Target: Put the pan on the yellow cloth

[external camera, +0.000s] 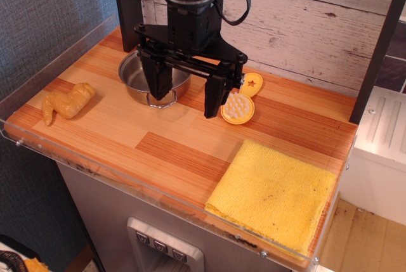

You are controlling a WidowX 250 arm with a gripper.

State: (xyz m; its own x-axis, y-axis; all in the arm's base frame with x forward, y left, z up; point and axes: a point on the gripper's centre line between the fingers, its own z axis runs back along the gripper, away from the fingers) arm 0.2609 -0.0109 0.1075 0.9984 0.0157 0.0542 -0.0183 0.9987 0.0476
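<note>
Stainless-steel pan (pixel 141 77) sits near the tabletop's back-left edge; my gripper (pixel 186 92) hangs in front of it, jaws spread wide, gripping nothing. I see the yellow cloth (pixel 273 194) at the front-right corner.

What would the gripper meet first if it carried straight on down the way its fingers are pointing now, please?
Probably the bare table: the open gripper points down with one finger in front of the pan's near rim and handle. The other finger would likely meet the bare table. Depth is unclear.
</note>
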